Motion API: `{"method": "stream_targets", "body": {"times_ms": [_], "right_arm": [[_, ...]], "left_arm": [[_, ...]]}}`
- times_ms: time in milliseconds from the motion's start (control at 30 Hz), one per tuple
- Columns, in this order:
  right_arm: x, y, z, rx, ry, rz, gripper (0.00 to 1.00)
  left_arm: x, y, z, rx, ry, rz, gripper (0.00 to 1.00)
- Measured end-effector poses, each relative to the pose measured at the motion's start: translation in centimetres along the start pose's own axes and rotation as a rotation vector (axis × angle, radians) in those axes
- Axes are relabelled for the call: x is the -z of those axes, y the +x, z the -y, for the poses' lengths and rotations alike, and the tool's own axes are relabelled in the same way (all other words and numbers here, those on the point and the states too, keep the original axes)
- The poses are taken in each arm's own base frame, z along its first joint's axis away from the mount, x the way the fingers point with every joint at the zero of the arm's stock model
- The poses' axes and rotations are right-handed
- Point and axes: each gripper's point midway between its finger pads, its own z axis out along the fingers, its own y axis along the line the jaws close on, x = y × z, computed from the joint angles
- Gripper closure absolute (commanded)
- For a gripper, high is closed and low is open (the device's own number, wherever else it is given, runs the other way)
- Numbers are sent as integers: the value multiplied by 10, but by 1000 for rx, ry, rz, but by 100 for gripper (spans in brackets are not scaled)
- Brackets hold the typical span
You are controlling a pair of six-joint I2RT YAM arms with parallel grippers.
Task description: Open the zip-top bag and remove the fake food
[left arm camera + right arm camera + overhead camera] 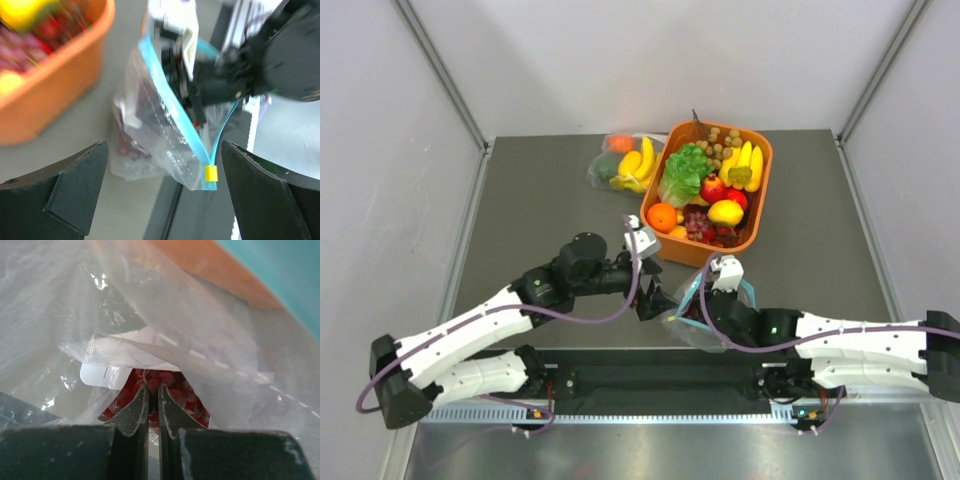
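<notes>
An orange bin (766, 180) of fruit stands just behind; a banana bag (620, 165) lies left of it. The bag (150, 130) sits near the table (540, 210) edge, crinkled, teal mouth spread. The right claw (152, 387), closed, is inside it, perhaps touching a red grape bunch (171, 382). The left claw (164, 150) gapes beside the bag.
</notes>
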Motion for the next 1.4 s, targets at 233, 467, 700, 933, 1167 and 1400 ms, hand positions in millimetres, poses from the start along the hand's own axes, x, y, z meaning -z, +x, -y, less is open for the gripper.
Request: {"method": "stream_targets", "body": {"times_ms": [233, 467, 700, 933, 1167, 1400], "right_arm": [[-1, -2, 1, -1, 4, 5, 100], [-2, -4, 4, -7, 12, 10, 100], [-1, -11, 6, -22, 12, 27, 100], [16, -35, -4, -92, -74, 90, 100], [56, -80, -7, -236, -217, 233, 100], [72, -92, -3, -272, -257, 277, 100]], "left_arm": [[-15, 27, -1, 52, 30, -103, 1], [-23, 39, 2, 71, 63, -150, 2], [-31, 71, 2, 113, 89, -268, 70], [-33, 74, 1, 97, 93, -294, 100], [-34, 75, -3, 84, 77, -304, 100], [-34, 75, -10, 71, 43, -305, 100]]}}
